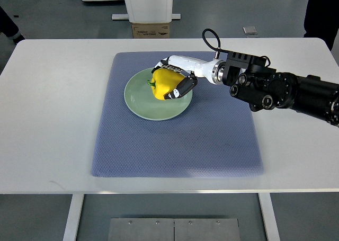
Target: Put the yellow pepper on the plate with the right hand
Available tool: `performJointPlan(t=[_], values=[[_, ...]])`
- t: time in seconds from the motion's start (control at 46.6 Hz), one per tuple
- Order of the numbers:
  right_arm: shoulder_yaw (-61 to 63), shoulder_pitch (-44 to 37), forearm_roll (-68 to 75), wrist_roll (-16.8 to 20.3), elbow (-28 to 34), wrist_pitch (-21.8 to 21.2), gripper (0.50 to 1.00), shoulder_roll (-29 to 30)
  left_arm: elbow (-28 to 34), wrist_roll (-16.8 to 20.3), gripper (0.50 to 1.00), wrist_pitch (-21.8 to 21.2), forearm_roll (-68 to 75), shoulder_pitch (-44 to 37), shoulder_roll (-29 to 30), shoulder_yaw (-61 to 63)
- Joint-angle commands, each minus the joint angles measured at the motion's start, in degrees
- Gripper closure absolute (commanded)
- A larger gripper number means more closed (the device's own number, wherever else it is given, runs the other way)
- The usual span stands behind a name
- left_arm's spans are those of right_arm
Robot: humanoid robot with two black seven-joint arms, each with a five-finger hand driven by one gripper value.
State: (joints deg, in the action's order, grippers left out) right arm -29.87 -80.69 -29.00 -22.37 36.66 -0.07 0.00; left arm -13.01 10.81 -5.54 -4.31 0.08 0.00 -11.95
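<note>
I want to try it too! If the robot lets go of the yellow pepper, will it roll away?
Maybe a little. The yellow pepper looks rounded and lumpy, so it might wobble, then settle. The plate has a raised rim that should stop it. Its shiny skin may be slippery in the right hand.

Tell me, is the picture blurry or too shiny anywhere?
Top view: mostly sharp and evenly lit; the yellow pepper in the right hand over the green plate shows clearly; the white table looks very bright, with little detail; the blue mat casts only soft shadows at its edges.
</note>
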Motion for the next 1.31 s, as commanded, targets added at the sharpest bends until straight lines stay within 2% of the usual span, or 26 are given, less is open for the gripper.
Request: performJointPlan(t=[0.0,0.172,0.193,0.215,0.236,0.258,0.322,0.344,0.365,0.666,0.945,1.289], values=[[0.0,0.4,0.0,0.1,0.1,-0.3,1.000,0.0,0.0,0.0,0.500,0.0,0.0,0.0,0.0,0.0],[0.0,1.1,0.0,0.1,0.2,-0.7,1.000,0.0,0.0,0.0,0.500,0.0,0.0,0.0,0.0,0.0],[0.0,1.1,0.0,0.1,0.2,-0.7,0.936,0.0,0.0,0.0,0.500,0.0,0.0,0.0,0.0,0.0],[0.1,1.1,0.0,0.1,0.2,-0.8,0.836,0.0,0.0,0.0,0.500,0.0,0.0,0.0,0.0,0.0],[0.1,1.1,0.0,0.1,0.2,-0.7,0.756,0.0,0.0,0.0,0.500,0.0,0.0,0.1,0.0,0.0],[0.1,1.1,0.0,0.1,0.3,-0.7,0.698,0.0,0.0,0.0,0.500,0.0,0.0,0.1,0.0,0.0],[0.1,1.1,0.1,0.1,0.3,-0.7,0.587,0.0,0.0,0.0,0.500,0.0,0.0,0.0,0.0,0.0],[0.1,1.3,0.1,0.1,0.3,-0.7,0.534,0.0,0.0,0.0,0.500,0.0,0.0,0.0,0.0,0.0],[0.2,1.3,0.1,0.1,0.3,-0.7,0.507,0.0,0.0,0.0,0.500,0.0,0.0,0.0,0.0,0.0],[1.7,1.1,1.3,-0.3,0.7,-0.7,0.500,0.0,0.0,0.0,0.500,0.0,0.0,0.0,0.0,0.0],[11.4,3.0,5.1,0.0,1.8,-0.8,0.500,0.0,0.0,0.0,0.500,0.0,0.0,0.0,0.0,0.0],[28.9,12.0,5.8,-0.3,1.7,-0.3,0.500,0.0,0.0,0.0,0.500,0.0,0.0,0.0,0.0,0.0]])
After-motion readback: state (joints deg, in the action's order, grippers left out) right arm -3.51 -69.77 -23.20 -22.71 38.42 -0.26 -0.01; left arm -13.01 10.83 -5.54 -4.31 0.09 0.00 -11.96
